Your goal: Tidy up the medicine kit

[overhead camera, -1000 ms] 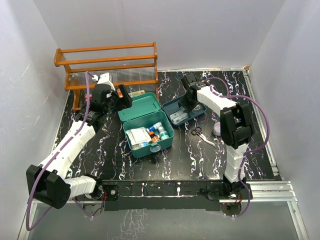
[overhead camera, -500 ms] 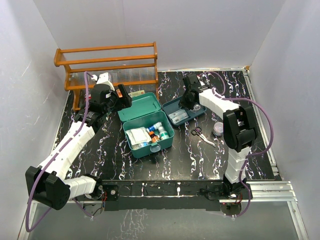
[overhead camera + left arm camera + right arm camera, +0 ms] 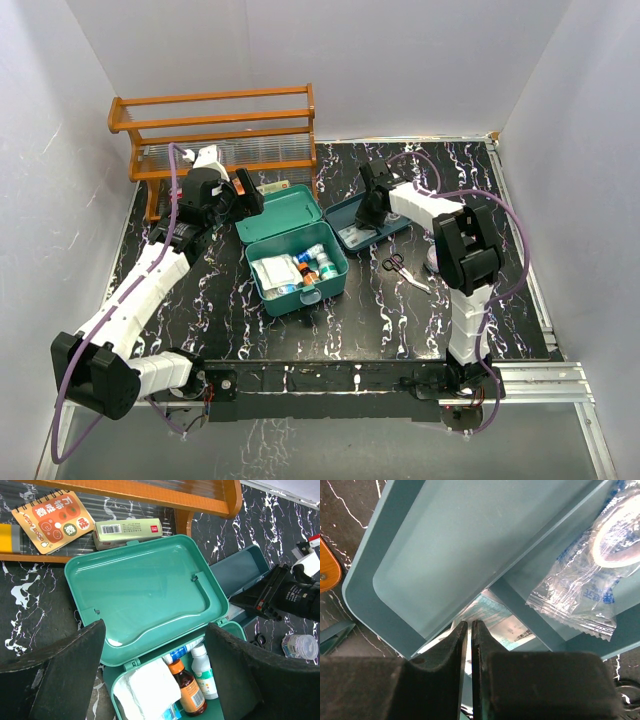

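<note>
The medicine kit (image 3: 338,262) lies open mid-table with its lid (image 3: 140,585) folded back. Inside it are a white gauze pack (image 3: 150,690), a brown bottle (image 3: 187,687) and a white bottle (image 3: 205,672). My left gripper (image 3: 155,630) hovers open by the lid's back-left edge and holds nothing. To the kit's right, my right gripper (image 3: 469,622) reaches down into the dark blue-teal tray (image 3: 450,545). Its jaws are pinched almost together on a flat teal-and-white sachet (image 3: 505,622). A clear plastic packet (image 3: 590,580) lies in the neighbouring compartment.
A brown wooden rack (image 3: 215,125) stands at the back left, with a notebook (image 3: 52,515) and a small carton (image 3: 127,530) on its bottom shelf. Scissors (image 3: 397,266) and a clear round container (image 3: 437,260) lie right of the kit, near the right arm.
The right gripper has closed its jaws and moved slightly lower into the tray. The left arm and the kit have not moved.
</note>
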Robot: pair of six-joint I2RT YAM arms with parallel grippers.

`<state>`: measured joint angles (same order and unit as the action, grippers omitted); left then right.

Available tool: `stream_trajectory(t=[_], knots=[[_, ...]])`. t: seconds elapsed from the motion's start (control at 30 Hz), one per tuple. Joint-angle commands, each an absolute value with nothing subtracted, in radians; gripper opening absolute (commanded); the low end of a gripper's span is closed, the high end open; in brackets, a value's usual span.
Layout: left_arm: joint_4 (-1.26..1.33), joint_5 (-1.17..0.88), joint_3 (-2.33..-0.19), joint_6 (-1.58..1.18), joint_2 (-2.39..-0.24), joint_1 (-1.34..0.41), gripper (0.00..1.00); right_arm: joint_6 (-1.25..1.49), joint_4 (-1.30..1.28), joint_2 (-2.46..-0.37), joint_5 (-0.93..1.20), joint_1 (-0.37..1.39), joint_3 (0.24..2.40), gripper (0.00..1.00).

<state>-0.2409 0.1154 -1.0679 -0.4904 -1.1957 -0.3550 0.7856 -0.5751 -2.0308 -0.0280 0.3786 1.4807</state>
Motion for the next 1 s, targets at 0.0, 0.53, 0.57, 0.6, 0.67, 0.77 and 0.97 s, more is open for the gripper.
stream_trajectory(t=[0.0,0.53,0.57,0.6,0.67,0.77,0.97], knots=[[-0.243,0.114,-1.112,-0.485,-1.187,-0.349,0.8,0.756,-0.536,-2.027,-0.065,0.384,1.474,0.07],[-0.241,0.11,-1.126,-0.476,-1.198,-0.348,0.8,0.752,-0.699,-2.021,-0.169,0.381,1.596,0.2],[-0.242,0.112,-1.127,-0.475,-1.198,-0.348,0.8,0.747,-0.699,-2.009,-0.166,0.381,1.601,0.21],[-0.242,0.112,-1.129,-0.474,-1.198,-0.348,0.8,0.743,-0.699,-1.997,-0.165,0.382,1.602,0.22],[-0.242,0.114,-1.127,-0.472,-1.197,-0.348,0.8,0.737,-0.702,-1.972,-0.157,0.382,1.593,0.23],[-0.241,0.115,-1.125,-0.474,-1.196,-0.348,0.8,0.735,-0.722,-1.944,-0.149,0.381,1.565,0.24],[-0.239,0.112,-1.116,-0.478,-1.196,-0.347,0.8,0.757,-0.791,-1.863,-0.238,0.379,1.492,0.31]])
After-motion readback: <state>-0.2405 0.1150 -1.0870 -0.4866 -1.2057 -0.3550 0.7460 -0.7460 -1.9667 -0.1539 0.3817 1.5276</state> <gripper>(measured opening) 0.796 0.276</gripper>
